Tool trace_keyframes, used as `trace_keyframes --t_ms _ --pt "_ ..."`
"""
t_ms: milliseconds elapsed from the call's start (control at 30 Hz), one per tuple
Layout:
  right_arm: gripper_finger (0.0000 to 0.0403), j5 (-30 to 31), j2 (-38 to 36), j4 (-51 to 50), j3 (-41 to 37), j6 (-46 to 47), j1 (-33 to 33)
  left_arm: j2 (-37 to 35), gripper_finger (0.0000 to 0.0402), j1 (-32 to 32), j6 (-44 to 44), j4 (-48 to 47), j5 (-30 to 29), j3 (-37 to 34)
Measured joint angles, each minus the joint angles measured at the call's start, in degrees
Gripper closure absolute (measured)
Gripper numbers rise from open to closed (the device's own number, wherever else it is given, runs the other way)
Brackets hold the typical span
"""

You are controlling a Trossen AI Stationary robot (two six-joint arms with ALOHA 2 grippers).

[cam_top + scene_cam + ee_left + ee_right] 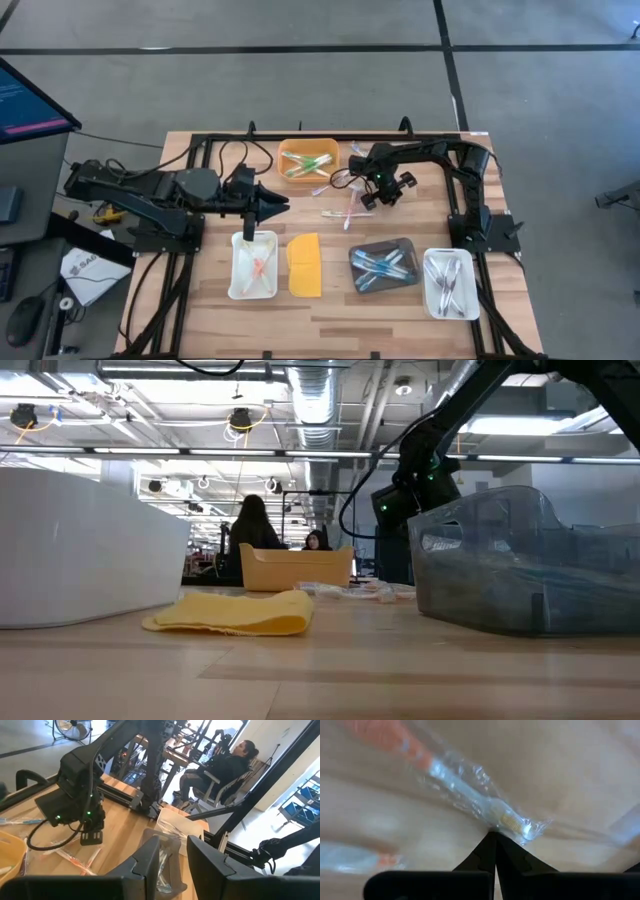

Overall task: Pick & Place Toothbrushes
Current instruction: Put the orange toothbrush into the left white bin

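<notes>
Several wrapped toothbrushes [343,213] lie loose on the wood at the table's middle. One with an orange handle [395,740] lies flat in a clear wrapper right under my right gripper [494,837], which points steeply down and is shut. More toothbrushes lie in the yellow bin [307,160], the left white tray [253,265], the dark tray [385,266] and the right white tray [450,284]. My left gripper [172,857] hovers open above the left white tray's far end, nothing between its fingers. My right gripper's shut fingertips [487,842] meet the clear wrapper's edge [492,829] beside the bristle head [512,823], coming from above and pointing steeply down. The toothbrush lies flat on the table. Whether wrapper film is caught between the tips, I cannot tell.
A flat yellow-orange cloth [305,265] lies between the left white tray and the dark tray. Black frame rails [330,137] border the table. People sit in the room beyond [225,765].
</notes>
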Motion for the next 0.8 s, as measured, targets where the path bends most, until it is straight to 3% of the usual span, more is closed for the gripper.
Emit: trace_keyframes --t_ms 333,633,800 --pt "0.0403 7.4 0.0 5.7 2.7 0.2 -4.4 0.0 0.0307 0.0 -0.2 0.1 -0.3 0.0" --pt "0.0403 2.5 0.4 15.1 6.5 1.6 -7.2 0.0 0.0307 0.0 -0.2 -0.2 -1.3 0.0" --pt "0.0403 1.2 0.4 13.7 8.8 9.6 -6.9 0.0 0.0307 0.0 -0.2 -0.2 -1.3 0.0"
